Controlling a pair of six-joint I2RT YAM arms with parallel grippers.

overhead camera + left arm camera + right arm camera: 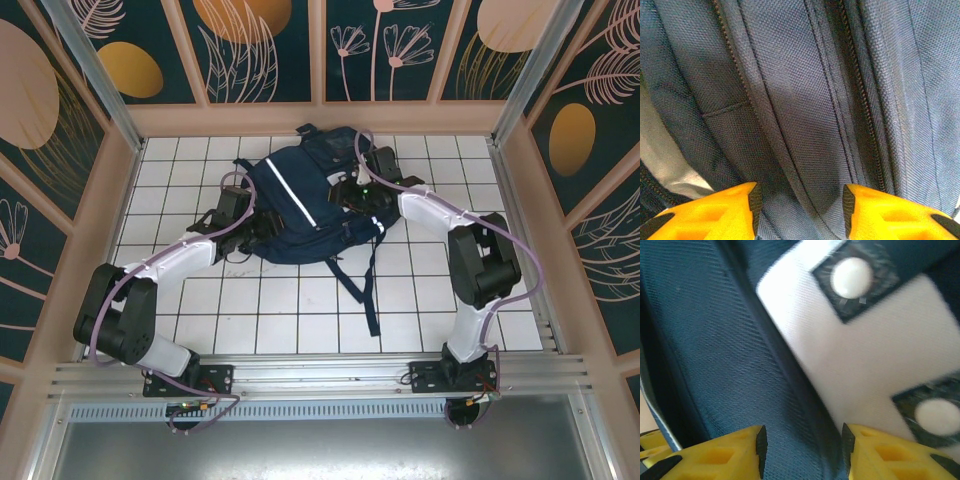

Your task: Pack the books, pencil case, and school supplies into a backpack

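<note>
The left gripper (800, 202) had its yellow fingers (715, 212) standing partly apart. A raised fold of the large navy-blue fabric backpack (790, 100) ran down into the gap. Whether the black pads pressed that fold could not be told. Just above the fingers lay two closed zip lines (862, 105) running side by side, and a pale beige patch between folds at the left edge.

The right gripper (802, 440) also stood about half apart, with a dark seam of the backpack between its fingers. Whether it pinched the cloth could not be told, as that view was blurred. Beyond its fingertips was a white front patch (870, 360) bearing two dark square tabs, each with a pale round stud (852, 277). The blur left it unclear whether the patch carried any lettering.

From above, the backpack (285, 230) lay flat on the white tiled table (300, 320), toward the far middle. A white stripe (292, 195) ran diagonally across it, and a dark strap (371, 295) trailed toward the near edge. The left gripper (262, 224) met the backpack's left side and the right gripper (352, 196) its right side, both touching the fabric.
</note>
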